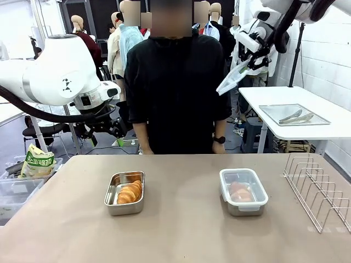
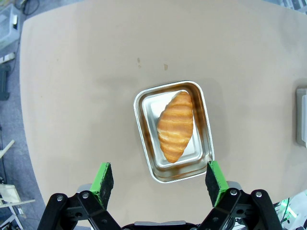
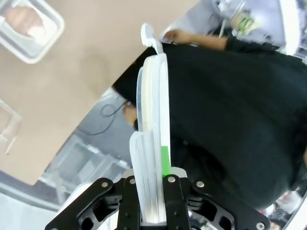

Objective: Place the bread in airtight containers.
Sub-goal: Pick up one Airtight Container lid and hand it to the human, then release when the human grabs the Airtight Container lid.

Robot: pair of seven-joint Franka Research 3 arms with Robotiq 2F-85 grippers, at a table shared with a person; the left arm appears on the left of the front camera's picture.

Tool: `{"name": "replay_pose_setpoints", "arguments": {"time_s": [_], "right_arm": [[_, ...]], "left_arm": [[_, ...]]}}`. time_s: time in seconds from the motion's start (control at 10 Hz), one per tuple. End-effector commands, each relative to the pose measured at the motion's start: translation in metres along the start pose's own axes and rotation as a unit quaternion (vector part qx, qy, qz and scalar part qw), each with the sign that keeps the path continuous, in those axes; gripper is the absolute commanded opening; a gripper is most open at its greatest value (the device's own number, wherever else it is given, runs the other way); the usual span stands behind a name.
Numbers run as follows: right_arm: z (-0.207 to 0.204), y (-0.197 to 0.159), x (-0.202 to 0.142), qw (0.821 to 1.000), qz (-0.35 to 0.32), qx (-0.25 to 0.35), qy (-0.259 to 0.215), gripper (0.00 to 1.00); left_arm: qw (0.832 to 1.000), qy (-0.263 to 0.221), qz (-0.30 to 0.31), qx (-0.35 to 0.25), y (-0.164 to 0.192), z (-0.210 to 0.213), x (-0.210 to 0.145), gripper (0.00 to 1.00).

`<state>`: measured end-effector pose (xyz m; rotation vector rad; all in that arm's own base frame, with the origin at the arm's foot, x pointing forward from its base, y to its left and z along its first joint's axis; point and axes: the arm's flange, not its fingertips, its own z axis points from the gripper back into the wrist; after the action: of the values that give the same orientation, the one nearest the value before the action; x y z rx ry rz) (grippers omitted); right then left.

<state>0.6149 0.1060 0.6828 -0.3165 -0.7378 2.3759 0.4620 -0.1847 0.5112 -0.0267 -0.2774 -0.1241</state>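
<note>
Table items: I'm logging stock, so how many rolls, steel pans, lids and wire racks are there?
Croissant rolls: 2
Steel pans: 2
Clear lids: 2, one on the right pan, one in the right tool
Wire rack: 1
Total: 7

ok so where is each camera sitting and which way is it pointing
Front: fixed on the robot's side, facing the person across the table; left arm at picture left.
Left wrist: high above the table, looking down at the open pan holding a roll; left end effector open.
Right wrist: raised, rolled; right end effector shut on a clear lid.
Front and left wrist share that pan; front and right wrist the lidded pan.
</note>
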Motion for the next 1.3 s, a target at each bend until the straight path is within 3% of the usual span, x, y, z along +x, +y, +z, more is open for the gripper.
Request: {"name": "replay_pose_setpoints", "arguments": {"time_s": [0.0, 0.2, 0.3, 1.2], "right_arm": [[0.018, 0.027, 0.019, 0.998, 0.027, -0.045, -0.021, 0.00], [0.022, 0.027, 0.017, 0.997, 0.026, -0.064, -0.032, 0.00], [0.021, 0.009, 0.015, 0.999, 0.020, -0.034, -0.019, 0.00], [0.021, 0.009, 0.015, 0.999, 0.020, -0.034, -0.019, 0.00]], "left_arm": [[1.000, 0.000, 0.003, 0.009, 0.000, 0.001, 0.000, 1.00], [1.000, 0.000, 0.003, 0.009, 0.000, 0.001, 0.000, 1.00], [1.000, 0.000, 0.003, 0.009, 0.000, 0.001, 0.000, 1.00], [1.000, 0.000, 0.003, 0.009, 0.000, 0.001, 0.000, 1.00]]}}
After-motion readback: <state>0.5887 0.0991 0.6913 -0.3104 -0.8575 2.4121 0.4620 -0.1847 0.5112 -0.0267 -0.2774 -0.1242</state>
